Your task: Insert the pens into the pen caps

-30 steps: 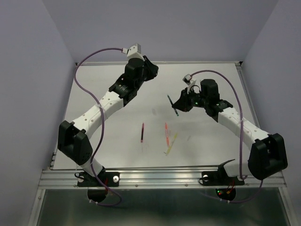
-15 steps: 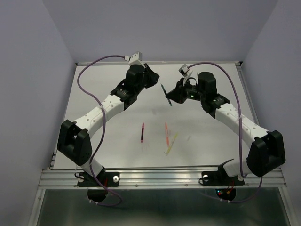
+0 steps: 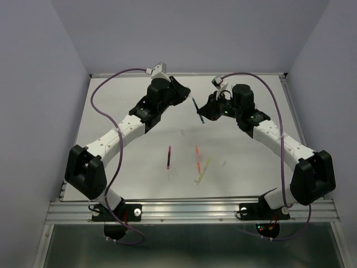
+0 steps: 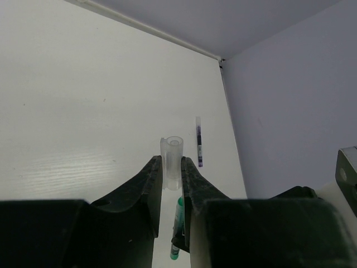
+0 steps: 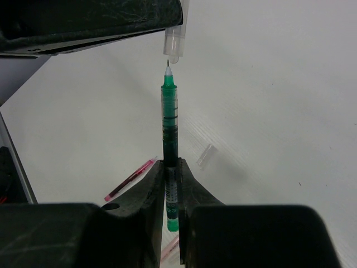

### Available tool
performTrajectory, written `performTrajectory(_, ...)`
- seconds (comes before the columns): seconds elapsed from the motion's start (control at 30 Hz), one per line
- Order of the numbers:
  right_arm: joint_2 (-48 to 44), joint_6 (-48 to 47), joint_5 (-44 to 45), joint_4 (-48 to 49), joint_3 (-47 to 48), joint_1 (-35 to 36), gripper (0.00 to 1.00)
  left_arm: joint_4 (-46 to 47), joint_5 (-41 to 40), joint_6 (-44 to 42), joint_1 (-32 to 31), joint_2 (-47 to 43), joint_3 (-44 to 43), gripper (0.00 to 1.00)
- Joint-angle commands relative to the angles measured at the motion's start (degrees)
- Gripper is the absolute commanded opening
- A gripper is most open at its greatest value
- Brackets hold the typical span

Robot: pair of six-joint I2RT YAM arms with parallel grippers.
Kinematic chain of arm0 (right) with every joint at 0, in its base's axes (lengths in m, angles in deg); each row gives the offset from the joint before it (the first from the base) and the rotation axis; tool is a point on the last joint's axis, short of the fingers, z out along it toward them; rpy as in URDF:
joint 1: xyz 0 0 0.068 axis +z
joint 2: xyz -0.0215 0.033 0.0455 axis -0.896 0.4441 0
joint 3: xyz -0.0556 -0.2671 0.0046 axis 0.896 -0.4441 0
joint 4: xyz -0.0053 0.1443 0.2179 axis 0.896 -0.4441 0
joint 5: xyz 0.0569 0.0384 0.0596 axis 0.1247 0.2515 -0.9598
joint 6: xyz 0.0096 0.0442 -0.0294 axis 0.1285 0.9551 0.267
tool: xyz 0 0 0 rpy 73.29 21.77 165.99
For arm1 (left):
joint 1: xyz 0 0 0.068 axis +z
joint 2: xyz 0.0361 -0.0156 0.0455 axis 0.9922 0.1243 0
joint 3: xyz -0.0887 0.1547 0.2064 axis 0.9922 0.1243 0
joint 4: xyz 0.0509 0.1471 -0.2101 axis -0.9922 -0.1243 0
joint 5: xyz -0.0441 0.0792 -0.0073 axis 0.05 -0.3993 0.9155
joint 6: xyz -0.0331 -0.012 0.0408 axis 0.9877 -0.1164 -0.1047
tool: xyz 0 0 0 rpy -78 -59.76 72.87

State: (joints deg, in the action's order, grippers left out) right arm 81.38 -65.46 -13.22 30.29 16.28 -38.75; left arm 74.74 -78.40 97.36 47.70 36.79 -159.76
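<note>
Needle tip of green pen point(image 5: 169, 117), pinched by right tool point(image 5: 171, 167), sits just beside clear tubular cap point(image 4: 172, 159) pinched by left tool point(image 4: 172, 167).

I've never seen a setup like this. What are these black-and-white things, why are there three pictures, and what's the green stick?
These are two jointed robot arms bolted to the near edge of a white table. The wide picture looks down from above. The other two come from a small camera on each wrist, so each shows its own two fingers. The left gripper pinches a tiny clear plastic pen cap. The right gripper pinches a thin green pen, its tip almost touching that cap. Lying on the table are a maroon pen, an orange-red pen, a yellow pen, a dark blue pen and a spare clear cap.
</note>
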Motion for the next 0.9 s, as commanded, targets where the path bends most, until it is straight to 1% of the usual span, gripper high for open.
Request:
performTrajectory(0.0, -0.2, -0.7, 1.6, 1.3, 3.3, 0.4, 0.07, 3.4, 0.7, 0.5, -0.1, -3.1, 0.5, 0.0)
performTrajectory(0.27, 0.2, -0.4, -0.1, 1.4, 3.6, 0.4, 0.07, 4.2, 3.1, 0.8, -0.1, -2.2, 0.4, 0.0)
performTrajectory(0.53, 0.1, -0.4, 0.7, 0.9, 3.4, 0.4, 0.07, 5.1, 3.2, 2.0, -0.1, -2.5, 1.4, 0.0)
performTrajectory(0.87, -0.6, -0.3, 0.3, 0.7, 2.8, 0.4, 0.07, 4.2, 0.3, 3.5, -0.1, -2.8, 1.8, 0.0)
